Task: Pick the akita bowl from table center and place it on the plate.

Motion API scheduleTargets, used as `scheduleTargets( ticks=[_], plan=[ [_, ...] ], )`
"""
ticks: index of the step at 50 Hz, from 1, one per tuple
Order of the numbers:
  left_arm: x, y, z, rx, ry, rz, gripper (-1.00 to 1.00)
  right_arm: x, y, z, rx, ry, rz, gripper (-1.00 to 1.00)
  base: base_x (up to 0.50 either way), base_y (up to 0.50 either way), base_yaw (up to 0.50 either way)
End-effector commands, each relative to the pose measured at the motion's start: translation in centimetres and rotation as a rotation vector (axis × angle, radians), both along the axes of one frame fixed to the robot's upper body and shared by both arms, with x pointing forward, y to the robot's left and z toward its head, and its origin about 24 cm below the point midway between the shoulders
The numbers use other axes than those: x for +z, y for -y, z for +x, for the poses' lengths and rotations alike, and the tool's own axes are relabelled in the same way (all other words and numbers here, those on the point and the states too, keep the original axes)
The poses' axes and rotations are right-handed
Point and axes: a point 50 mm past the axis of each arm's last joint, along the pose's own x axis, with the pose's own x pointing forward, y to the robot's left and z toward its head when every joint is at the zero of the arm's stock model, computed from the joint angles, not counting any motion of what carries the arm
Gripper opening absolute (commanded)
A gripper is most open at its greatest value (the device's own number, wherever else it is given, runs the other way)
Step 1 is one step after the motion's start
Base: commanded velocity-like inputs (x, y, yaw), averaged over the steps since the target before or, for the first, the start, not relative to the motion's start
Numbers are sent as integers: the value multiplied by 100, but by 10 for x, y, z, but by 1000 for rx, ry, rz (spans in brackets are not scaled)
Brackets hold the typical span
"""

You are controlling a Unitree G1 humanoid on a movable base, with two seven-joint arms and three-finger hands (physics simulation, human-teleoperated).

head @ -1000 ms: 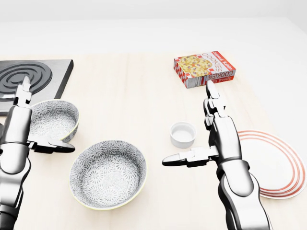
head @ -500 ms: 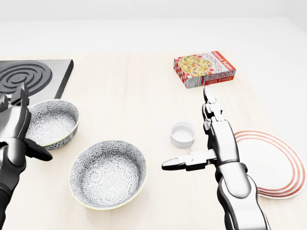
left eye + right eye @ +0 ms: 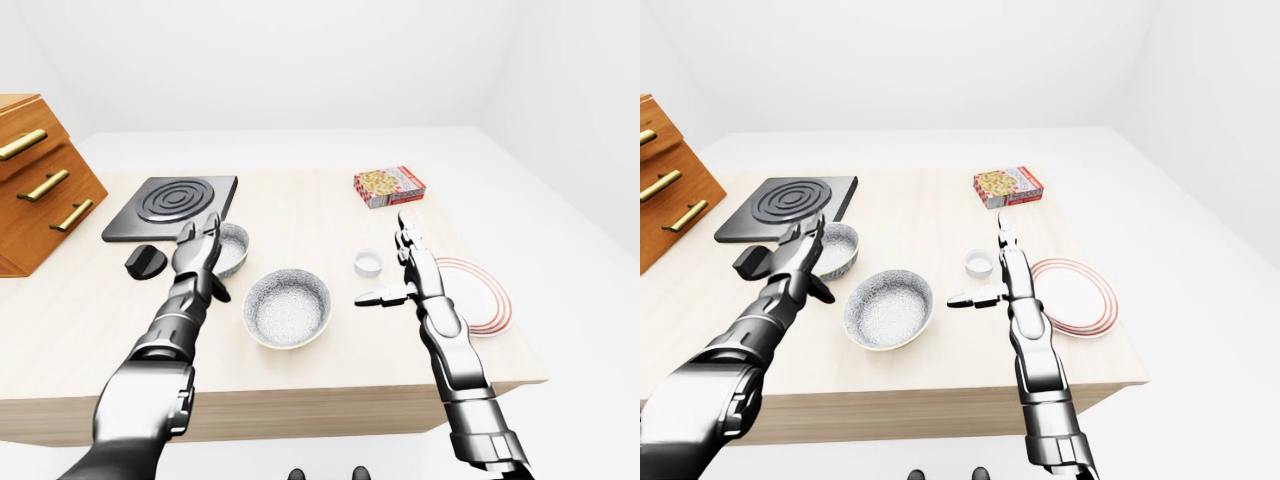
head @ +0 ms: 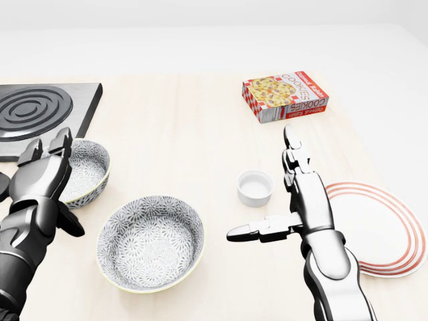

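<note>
Head view: akita bowl rests untouched at table centre; plate bare by the right edge. Left hand and right hand, both open, flank it, likely staging the grasp.

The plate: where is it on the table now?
In the head view the plate lies near the right edge of the table, just right of the right hand; the small white cup stands further left.
</note>
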Motion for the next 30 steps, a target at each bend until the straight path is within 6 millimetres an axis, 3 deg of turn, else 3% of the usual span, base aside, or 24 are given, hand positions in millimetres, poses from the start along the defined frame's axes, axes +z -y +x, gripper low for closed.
scheduleTargets(
  ticks=[1, 9, 18, 20, 21, 23, 24, 30],
  plan=[
    [-12, 5, -3, -33, -87, 17, 100, -3, -1, 0, 4, -12, 3, 100, 0, 0, 0],
    [-10, 10, 0, -65, -152, 4, 100, -5, -2, 2, 3, -18, 7, 100, 0, 0, 0],
    [-25, 21, -4, -113, -286, -26, 100, -4, -5, 2, 12, -16, 17, 100, 0, 0, 0],
    [-29, 22, -6, -106, -315, -26, 42, -3, -5, 2, 12, -15, 18, 100, 0, 0, 0],
    [-30, 23, -6, -107, -318, -23, 34, -3, -5, 1, 12, -14, 17, 100, 0, 0, 0],
    [-35, 23, -9, -95, -340, -28, -66, -2, -4, 1, 13, -11, 19, 100, 0, 0, 0],
    [-36, 22, -9, -93, -346, -28, -98, -2, -4, 1, 13, -11, 20, 100, 0, 0, 0],
    [-18, 17, 0, -100, -364, -59, -100, -1, -5, 0, 17, -7, 18, 100, 0, 0, 0]
  ],
)
